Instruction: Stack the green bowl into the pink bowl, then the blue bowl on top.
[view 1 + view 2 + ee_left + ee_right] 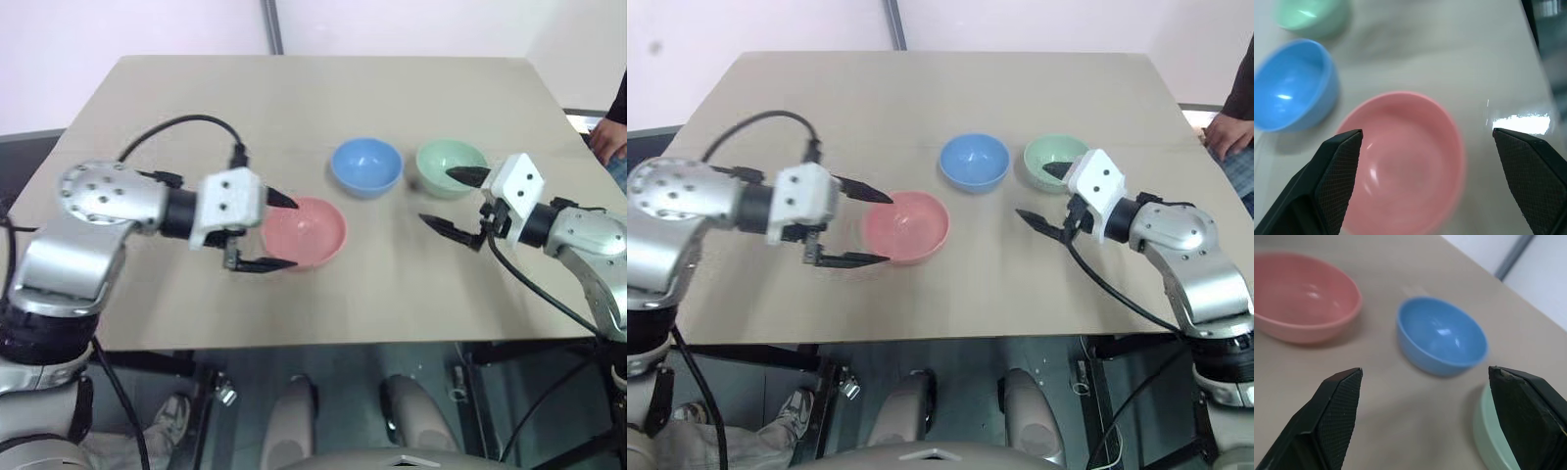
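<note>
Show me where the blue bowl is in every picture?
Left eye view: the blue bowl, between both other bowls.
Right eye view: same spot.
Left wrist view: beside the pink bowl.
Right wrist view: middle.
Shared landmark: the pink bowl.

salmon-pink bowl (306, 231), sky-blue bowl (365, 165), mint-green bowl (443, 161), beige table (294, 108)

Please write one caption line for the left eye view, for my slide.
Both grippers, left and right, open over a table with separate pink, blue and green bowls.
</note>
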Robot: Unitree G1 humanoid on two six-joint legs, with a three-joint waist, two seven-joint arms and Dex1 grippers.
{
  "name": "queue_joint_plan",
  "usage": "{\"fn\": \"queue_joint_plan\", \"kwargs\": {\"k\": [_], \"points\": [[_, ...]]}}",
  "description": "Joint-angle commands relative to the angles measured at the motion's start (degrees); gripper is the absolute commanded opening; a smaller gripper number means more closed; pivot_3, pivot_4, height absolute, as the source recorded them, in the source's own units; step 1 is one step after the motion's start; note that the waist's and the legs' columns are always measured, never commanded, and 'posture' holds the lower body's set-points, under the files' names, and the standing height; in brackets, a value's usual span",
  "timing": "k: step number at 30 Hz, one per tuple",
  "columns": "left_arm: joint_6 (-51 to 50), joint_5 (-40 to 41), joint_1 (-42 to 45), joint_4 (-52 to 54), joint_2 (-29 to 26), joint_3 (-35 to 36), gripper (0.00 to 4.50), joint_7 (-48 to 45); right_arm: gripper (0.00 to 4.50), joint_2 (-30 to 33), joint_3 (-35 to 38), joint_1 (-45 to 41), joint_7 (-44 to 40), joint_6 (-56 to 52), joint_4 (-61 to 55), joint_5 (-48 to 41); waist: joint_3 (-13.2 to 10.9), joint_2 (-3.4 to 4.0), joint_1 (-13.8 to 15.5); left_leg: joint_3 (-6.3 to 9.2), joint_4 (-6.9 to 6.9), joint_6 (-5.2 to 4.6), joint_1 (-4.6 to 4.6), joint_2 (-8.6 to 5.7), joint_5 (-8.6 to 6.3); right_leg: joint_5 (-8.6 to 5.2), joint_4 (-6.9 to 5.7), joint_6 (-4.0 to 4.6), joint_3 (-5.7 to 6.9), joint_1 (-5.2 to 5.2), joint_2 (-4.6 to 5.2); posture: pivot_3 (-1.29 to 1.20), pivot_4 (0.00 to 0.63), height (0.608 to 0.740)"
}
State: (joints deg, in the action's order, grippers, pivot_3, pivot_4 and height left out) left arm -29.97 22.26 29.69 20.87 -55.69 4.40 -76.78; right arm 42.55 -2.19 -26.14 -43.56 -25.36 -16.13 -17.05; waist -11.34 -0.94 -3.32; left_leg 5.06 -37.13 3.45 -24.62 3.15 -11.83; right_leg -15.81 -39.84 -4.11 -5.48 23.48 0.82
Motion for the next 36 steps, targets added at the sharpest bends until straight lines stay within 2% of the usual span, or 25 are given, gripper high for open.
{"fn": "queue_joint_plan", "kwargs": {"k": [1,5,9,14,19,20,23,24,25,26,27,28,29,33,36], "points": [[-2.1,7.9,-3.4,1.7,2.8,8.9,4.48,3.5,4.5,-0.7,-2.5,-4.9,-1.5,3.3,6.0,3.7,0.0,0.0,-0.1,0.01,-0.01,0.0,-0.02,0.0,0.0,0.0,0.0,0.0,0.02,0.0,0.01,0.0,0.15,0.727],[-4.1,16.5,-11.2,2.9,2.6,16.0,4.48,0.2,4.5,-2.0,-6.8,-11.5,-3.2,5.8,17.4,8.8,0.0,0.0,-0.4,0.0,-0.01,0.0,-0.01,0.0,0.0,0.01,0.02,0.0,0.01,0.0,0.01,0.0,0.15,0.727],[-4.3,21.1,-15.7,2.6,2.0,20.3,4.48,-1.1,4.5,-3.3,-8.7,-16.7,-4.5,6.6,26.0,12.0,0.0,0.01,-0.3,0.01,0.03,0.0,-0.02,0.0,0.0,0.01,0.02,0.01,0.03,0.04,0.02,0.0,0.15,0.727],[-4.9,22.2,-19.6,2.7,1.1,23.0,4.48,1.2,4.5,-4.5,-9.9,-21.4,-5.6,7.8,34.5,15.0,0.0,0.01,-0.2,0.01,0.04,0.0,-0.02,-0.01,0.0,0.01,0.02,0.01,0.03,0.03,0.03,0.0,0.15,0.727],[-5.6,22.2,-22.2,2.8,0.7,24.8,4.48,4.8,4.5,-4.8,-10.5,-23.2,-7.5,7.1,38.0,16.5,0.0,0.04,-0.5,0.0,0.07,0.01,-0.02,-0.02,0.0,0.01,0.03,0.02,0.03,0.04,0.04,0.0,0.15,0.727],[-5.6,22.1,-22.5,2.7,0.6,25.0,4.5,5.3,3.95,-4.9,-10.5,-23.2,-7.9,7.0,38.4,16.8,0.0,0.04,-0.5,-0.01,0.08,0.01,-0.02,-0.02,0.0,0.01,0.03,0.01,0.02,0.06,0.04,0.0,0.15,0.727],[-5.8,22.5,-23.3,2.6,0.3,25.4,4.5,6.7,2.98,-5.4,-10.5,-23.3,-8.7,7.1,39.4,17.5,0.0,0.04,-0.5,-0.01,0.08,0.01,-0.01,-0.02,0.0,0.01,0.03,0.01,0.01,0.06,0.04,0.0,0.15,0.727],[-6.0,22.7,-23.5,2.6,0.2,25.5,4.5,7.1,2.3,-5.5,-10.5,-23.4,-8.8,7.4,39.8,17.8,0.0,0.04,-0.5,-0.01,0.08,0.01,-0.01,-0.02,0.0,0.01,0.03,0.01,0.02,0.06,0.04,0.0,0.15,0.727],[-5.8,22.5,-23.6,2.5,0.1,25.5,4.5,7.5,2.03,-5.8,-10.4,-23.6,-8.7,7.6,40.1,18.1,0.0,0.04,-0.5,-0.01,0.09,0.01,-0.01,-0.02,0.0,0.01,0.02,0.01,0.02,0.06,0.04,0.0,0.15,0.727],[-5.8,22.6,-23.7,2.5,0.0,25.5,4.5,7.7,1.37,-5.9,-10.4,-23.7,-8.7,7.9,40.3,18.5,0.0,0.04,-0.5,-0.01,0.09,0.01,-0.01,-0.02,0.0,0.01,0.03,0.01,0.01,0.06,0.04,0.0,0.15,0.727],[-5.8,22.7,-23.8,2.5,-0.1,25.5,4.5,8.0,1.0,-6.1,-10.3,-23.9,-8.7,8.1,40.5,18.7,-0.1,0.04,-0.5,-0.01,0.09,0.01,-0.01,-0.02,0.0,0.01,0.03,0.01,0.01,0.06,0.04,0.0,0.15,0.727],[-5.9,22.7,-23.9,2.4,-0.1,25.5,4.5,8.4,0.39,-6.2,-10.3,-24.0,-8.8,8.4,40.8,19.0,-0.1,0.05,-0.6,-0.01,0.09,0.01,-0.01,-0.02,0.0,0.01,0.03,0.01,0.01,0.06,0.04,0.0,0.15,0.727],[-5.8,22.7,-23.9,2.3,-0.2,25.4,4.5,8.6,0.09,-6.3,-10.3,-24.2,-8.6,9.0,41.0,19.4,-0.1,0.05,-0.6,-0.01,0.09,0.01,-0.01,-0.02,0.0,0.01,0.03,0.01,0.01,0.06,0.04,0.0,0.15,0.727],[-5.8,22.6,-23.9,2.2,0.0,24.9,4.5,10.0,0.09,-6.4,-10.4,-24.5,-8.5,12.3,41.0,21.0,-0.1,0.05,-0.5,-0.01,0.1,0.01,-0.01,-0.02,0.0,0.01,0.03,0.01,0.01,0.06,0.04,0.0,0.15,0.727],[-5.3,22.7,-24.5,2.0,0.5,25.5,4.5,10.5,0.09,-6.5,-8.9,-24.2,-10.4,12.0,36.0,18.8,-0.1,0.07,-0.5,-0.02,0.12,0.01,-0.01,-0.02,0.0,0.01,0.04,0.01,0.01,0.07,0.04,0.0,0.15,0.727]]}}
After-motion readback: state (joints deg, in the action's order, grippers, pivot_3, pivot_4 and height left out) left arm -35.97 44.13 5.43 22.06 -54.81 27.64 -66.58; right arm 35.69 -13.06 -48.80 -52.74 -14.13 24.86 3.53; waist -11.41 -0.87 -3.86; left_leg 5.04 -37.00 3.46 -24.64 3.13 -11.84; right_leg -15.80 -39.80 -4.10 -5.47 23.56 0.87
